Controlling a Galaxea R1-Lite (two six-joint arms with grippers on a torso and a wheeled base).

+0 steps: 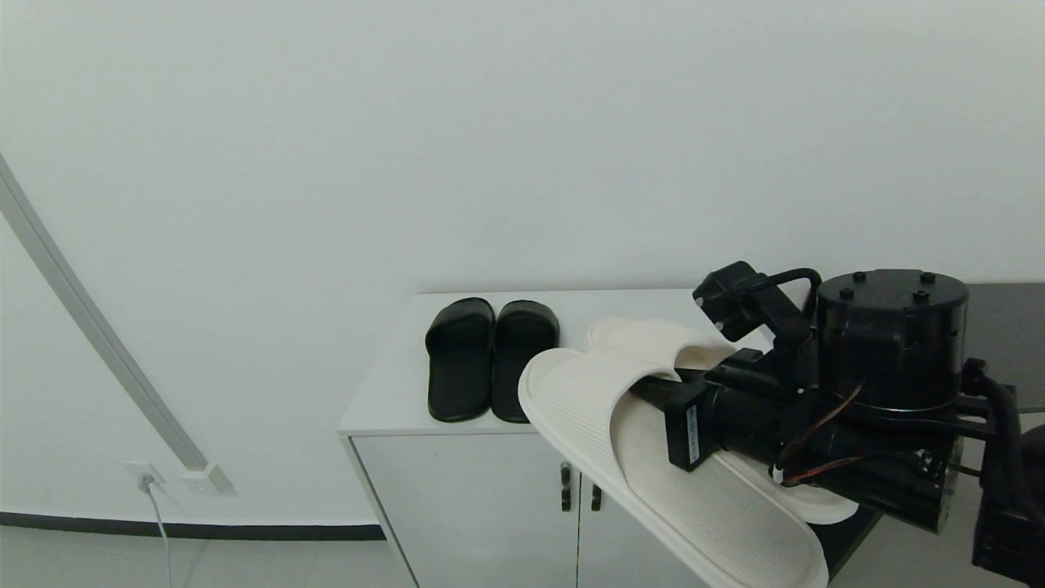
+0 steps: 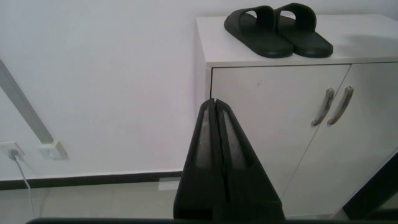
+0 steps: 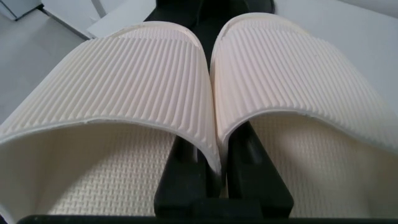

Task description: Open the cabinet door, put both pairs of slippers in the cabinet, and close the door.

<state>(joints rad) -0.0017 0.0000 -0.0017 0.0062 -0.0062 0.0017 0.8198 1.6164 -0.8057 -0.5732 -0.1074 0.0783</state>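
Head view: a white cabinet (image 1: 392, 400) stands at 6 o'clock against a plain wall. Both doors are shut, and the two handles (image 1: 578, 487) stand upright side by side at the middle seam. The black slippers (image 1: 490, 359) rest on top of it, toes toward the wall. From 4 o'clock the right gripper (image 1: 665, 392) holds the white slippers (image 1: 588, 408) in the air before the cabinet, toes pointing to about 10 o'clock.

Left wrist view: the left gripper (image 2: 214, 118) has its fingers pressed together with nothing between them. It points at the cabinet's left front edge. The black slippers (image 2: 280, 28) sit on top, and the handles (image 2: 333, 106) are further along the front.

Right wrist view: the right gripper (image 3: 221, 180) reaches into the white slippers (image 3: 205, 81), one finger inside each, and pinches their touching inner sides.

The opening step looks not yet begun. With the right arm loaded, the free left gripper seems the one for the doors. From it the handles lie roughly at 3 o'clock, their long axes leaning right of vertical.
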